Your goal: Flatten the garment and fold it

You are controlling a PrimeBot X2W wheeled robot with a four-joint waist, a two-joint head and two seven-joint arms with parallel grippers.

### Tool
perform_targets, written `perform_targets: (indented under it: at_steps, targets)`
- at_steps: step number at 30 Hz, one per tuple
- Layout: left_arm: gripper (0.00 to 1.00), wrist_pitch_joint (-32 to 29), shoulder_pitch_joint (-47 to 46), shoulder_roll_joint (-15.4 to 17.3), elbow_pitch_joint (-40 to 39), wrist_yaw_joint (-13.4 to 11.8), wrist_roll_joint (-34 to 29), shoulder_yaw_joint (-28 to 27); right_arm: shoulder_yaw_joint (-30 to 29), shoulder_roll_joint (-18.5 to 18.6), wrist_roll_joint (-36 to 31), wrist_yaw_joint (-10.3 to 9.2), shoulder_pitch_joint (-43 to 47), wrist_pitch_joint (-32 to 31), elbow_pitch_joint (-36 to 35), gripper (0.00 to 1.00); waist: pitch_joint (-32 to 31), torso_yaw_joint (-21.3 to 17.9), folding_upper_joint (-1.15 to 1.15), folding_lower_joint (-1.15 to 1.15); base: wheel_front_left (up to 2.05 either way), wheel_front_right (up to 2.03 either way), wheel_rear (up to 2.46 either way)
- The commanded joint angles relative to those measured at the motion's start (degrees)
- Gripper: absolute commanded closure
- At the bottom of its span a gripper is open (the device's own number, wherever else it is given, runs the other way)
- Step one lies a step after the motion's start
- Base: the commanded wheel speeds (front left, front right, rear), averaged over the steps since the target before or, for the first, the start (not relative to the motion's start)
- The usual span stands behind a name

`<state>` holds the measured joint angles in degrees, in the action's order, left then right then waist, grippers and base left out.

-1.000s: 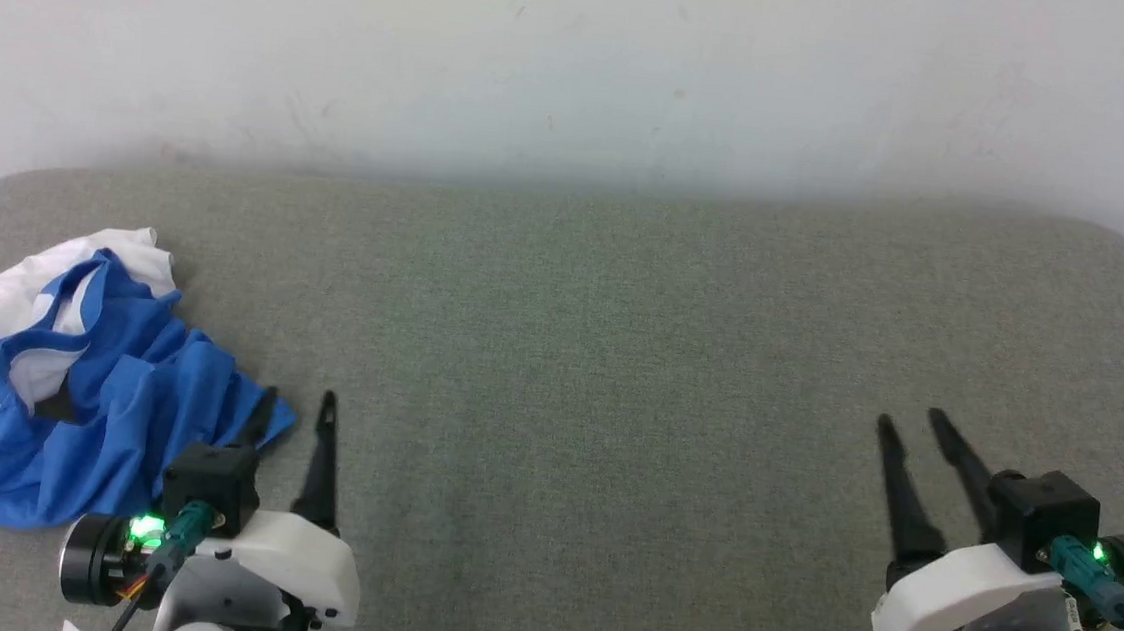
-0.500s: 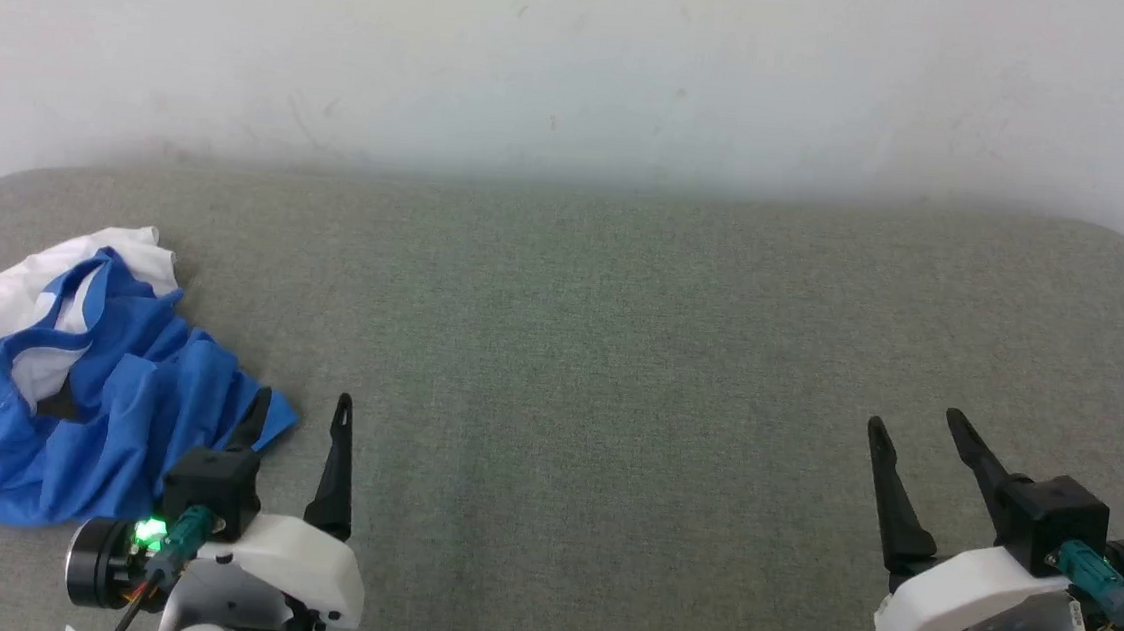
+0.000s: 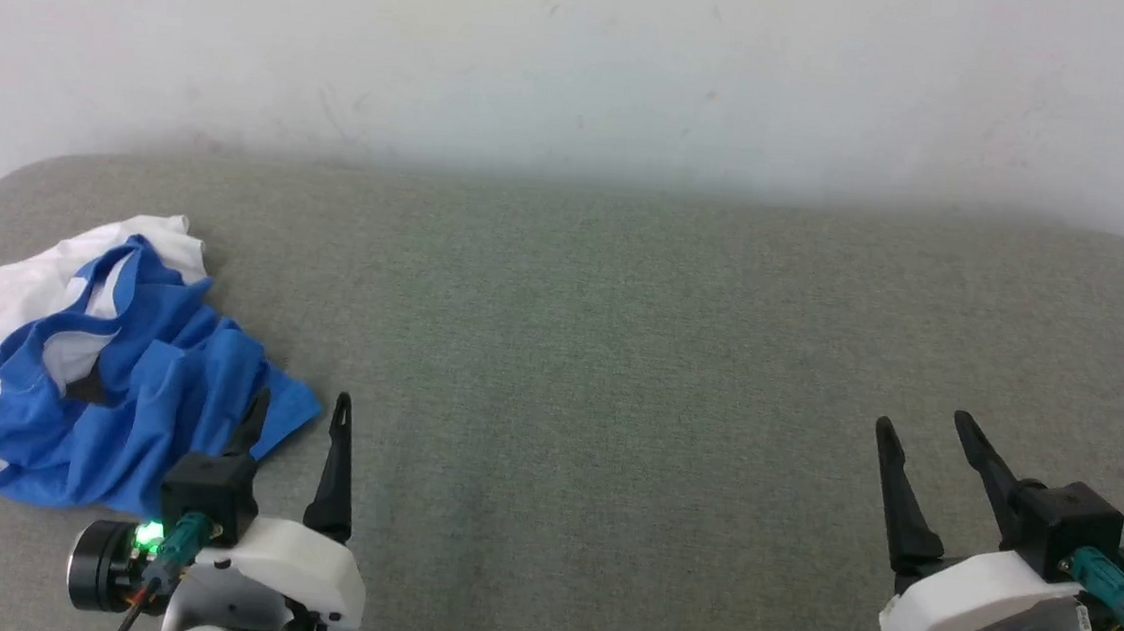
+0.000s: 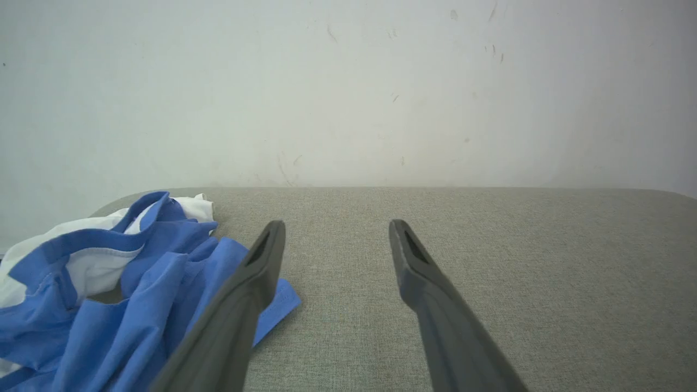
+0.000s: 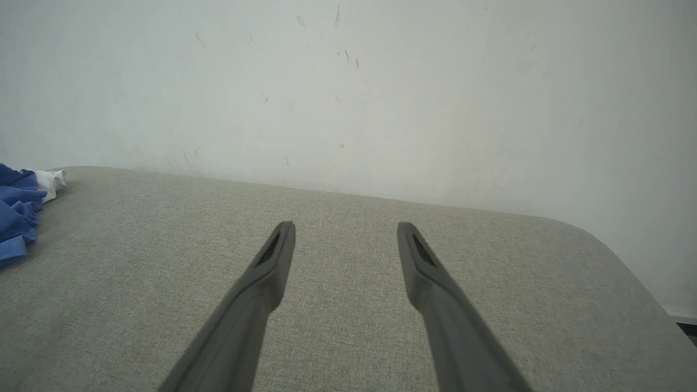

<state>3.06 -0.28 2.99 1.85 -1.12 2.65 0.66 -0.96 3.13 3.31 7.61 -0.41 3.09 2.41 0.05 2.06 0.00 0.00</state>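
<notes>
At the left end of the grey table, the garment is lying crumpled in 1 heap, nothing flattened yet. The left gripper is hovering over the table's near-left edge, fingers spread and empty; the right gripper is hovering likewise at the table's near-right. The next move is probably calling for pinching a hem.

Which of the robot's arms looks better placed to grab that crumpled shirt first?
Probably the left. Its open left gripper sits right beside the garment; the right gripper, also open, is far off across the grey cushioned surface with no cloth near it.
</notes>
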Motion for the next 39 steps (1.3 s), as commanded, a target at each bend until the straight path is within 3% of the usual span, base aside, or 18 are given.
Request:
perform_targets:
  at_steps: [1, 39]
  targets:
    - [0.00, 0.6, 0.1, 0.0, 0.4, -0.4, 0.7, 0.2, -0.2, -0.1, 0.7, -0.03, 0.6, 0.6, 0.3, 0.00, 0.0, 0.8, 0.00, 0.00, 0.00, 0.00, 0.00]
    - [0.00, 5.0, 1.3, -0.1, 2.2, -1.8, 4.3, 0.6, 0.6, -0.1, 4.8, -0.06, 1.3, 5.0, 3.6, 0.00, -0.4, 14.0, 0.00, 0.00, 0.00, 0.00, 0.00]
